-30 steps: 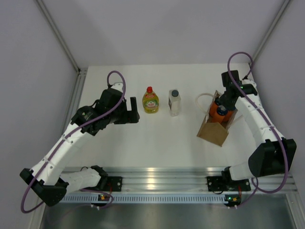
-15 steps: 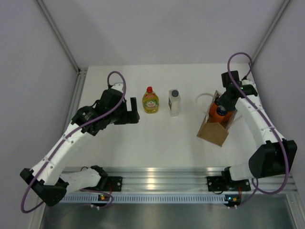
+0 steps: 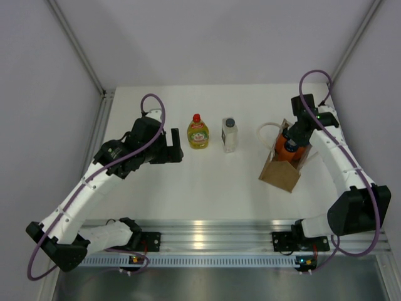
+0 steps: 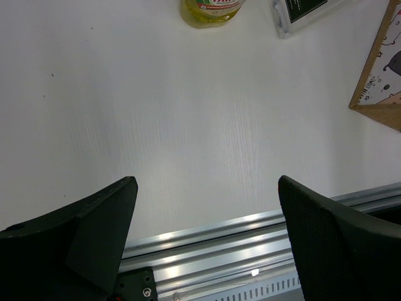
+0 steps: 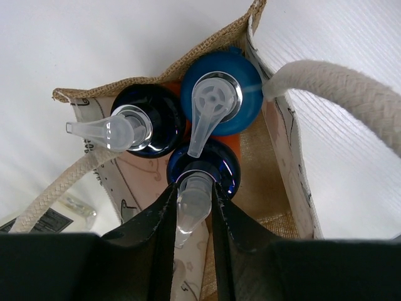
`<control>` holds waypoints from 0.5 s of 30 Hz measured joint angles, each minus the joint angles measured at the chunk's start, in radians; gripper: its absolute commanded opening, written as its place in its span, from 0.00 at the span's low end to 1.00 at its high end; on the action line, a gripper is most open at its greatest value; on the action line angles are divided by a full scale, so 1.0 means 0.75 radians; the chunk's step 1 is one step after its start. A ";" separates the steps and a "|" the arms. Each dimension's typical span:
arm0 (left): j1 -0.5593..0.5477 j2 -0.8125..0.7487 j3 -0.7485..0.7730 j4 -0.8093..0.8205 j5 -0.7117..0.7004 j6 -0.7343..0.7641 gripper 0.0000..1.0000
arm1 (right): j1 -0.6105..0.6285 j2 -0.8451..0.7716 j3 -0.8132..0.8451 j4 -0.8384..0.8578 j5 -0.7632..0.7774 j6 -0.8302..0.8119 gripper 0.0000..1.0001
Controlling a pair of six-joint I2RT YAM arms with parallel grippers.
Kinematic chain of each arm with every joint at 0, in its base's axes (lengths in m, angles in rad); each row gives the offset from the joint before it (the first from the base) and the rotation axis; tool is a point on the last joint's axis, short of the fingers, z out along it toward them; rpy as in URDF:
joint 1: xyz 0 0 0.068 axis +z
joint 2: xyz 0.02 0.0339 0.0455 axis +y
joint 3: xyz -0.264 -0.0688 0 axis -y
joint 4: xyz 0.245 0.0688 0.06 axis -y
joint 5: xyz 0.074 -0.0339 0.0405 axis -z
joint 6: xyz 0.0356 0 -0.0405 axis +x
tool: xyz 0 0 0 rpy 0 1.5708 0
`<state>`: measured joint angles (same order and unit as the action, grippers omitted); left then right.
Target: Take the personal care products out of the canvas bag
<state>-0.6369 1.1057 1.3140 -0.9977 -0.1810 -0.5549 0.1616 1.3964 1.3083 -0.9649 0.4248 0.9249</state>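
Observation:
The canvas bag (image 3: 280,170) stands upright at the right of the table; its burlap rim (image 5: 207,47) shows from above. Inside it are three orange bottles with blue tops (image 5: 149,119) (image 5: 220,94) (image 5: 203,169). My right gripper (image 5: 193,204) reaches into the bag mouth (image 3: 292,137), shut on the clear pump head of the nearest bottle. The yellow-green bottle with a red cap (image 3: 198,133) (image 4: 211,9) and the whitish bottle (image 3: 230,135) (image 4: 307,11) stand on the table at the back centre. My left gripper (image 3: 175,145) (image 4: 205,188) hovers left of them, open and holding nothing.
The bag's white rope handles (image 5: 338,94) (image 3: 268,128) loop out to its sides. An aluminium rail (image 3: 207,229) (image 4: 250,244) runs along the near table edge. Grey walls close in the left, right and back. A corner of the bag (image 4: 383,81) shows in the left wrist view.
My right gripper's jaws have closed onto the pump head of the nearest bottle. The bag, the bottles on the table and the left arm have stayed put.

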 measured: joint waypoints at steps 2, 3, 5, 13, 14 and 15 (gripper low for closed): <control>0.000 -0.005 0.000 0.000 0.000 0.000 0.98 | 0.000 0.000 0.000 0.000 0.001 0.000 0.05; 0.000 -0.006 0.000 0.000 0.000 0.000 0.98 | 0.000 -0.001 0.000 0.000 0.001 -0.001 0.02; 0.000 -0.009 0.000 0.000 0.000 0.000 0.98 | 0.000 -0.001 0.001 -0.001 -0.001 -0.009 0.00; 0.000 -0.009 0.000 0.000 0.000 0.000 0.98 | 0.001 0.001 0.021 -0.017 -0.045 -0.152 0.00; 0.000 -0.009 0.000 0.000 0.000 0.000 0.98 | 0.001 0.001 0.023 -0.016 -0.051 -0.176 0.00; 0.000 -0.009 0.000 -0.001 0.000 0.000 0.98 | 0.001 0.001 0.028 -0.022 -0.060 -0.200 0.00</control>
<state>-0.6369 1.0988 1.3140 -0.9981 -0.1810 -0.5549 0.1619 1.3968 1.3296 -0.9817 0.3801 0.7746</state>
